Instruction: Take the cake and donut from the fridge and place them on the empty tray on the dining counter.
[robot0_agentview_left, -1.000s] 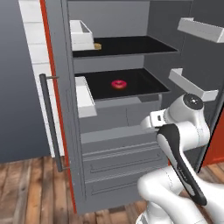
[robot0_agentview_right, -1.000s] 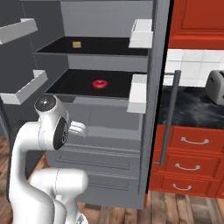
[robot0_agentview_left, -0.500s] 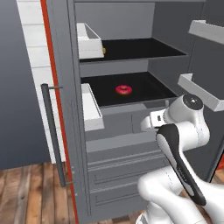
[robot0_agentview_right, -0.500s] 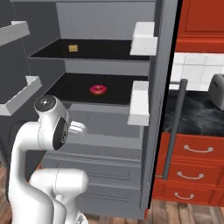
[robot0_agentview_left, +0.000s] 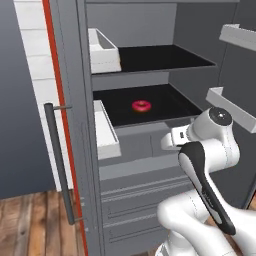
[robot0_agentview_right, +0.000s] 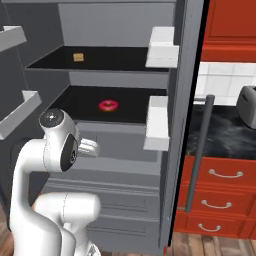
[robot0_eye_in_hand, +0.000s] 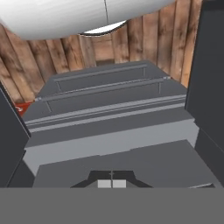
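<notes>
The fridge (robot0_agentview_left: 75, 100) stands open in front of me. A pink-iced donut (robot0_agentview_left: 141, 105) (robot0_agentview_right: 108, 105) lies mid-way on its lower black shelf. The small yellow-tan cake (robot0_agentview_right: 78, 57) sits on the upper shelf, towards the back left. My gripper (robot0_eye_in_hand: 112, 183) is shut with nothing between its fingertips. It points down over the grey fridge drawers (robot0_eye_in_hand: 109, 100), with wooden floor beyond. The hand (robot0_agentview_left: 173, 141) (robot0_agentview_right: 90, 147) hangs just in front of and below the donut's shelf edge. The tray and the dining counter are out of view.
White door bins (robot0_agentview_left: 102, 50) (robot0_agentview_right: 161, 47) hang on both open doors and flank the shelves. The right door's long handle (robot0_agentview_right: 198, 160) sticks out. Beyond it a toaster (robot0_agentview_right: 247, 102) stands on a black kitchen counter over red drawers (robot0_agentview_right: 220, 200).
The whole picture has shifted and the fridge looks nearer and more centred: the base has driven closer. The arm keeps its pose and the gripper stays shut.
</notes>
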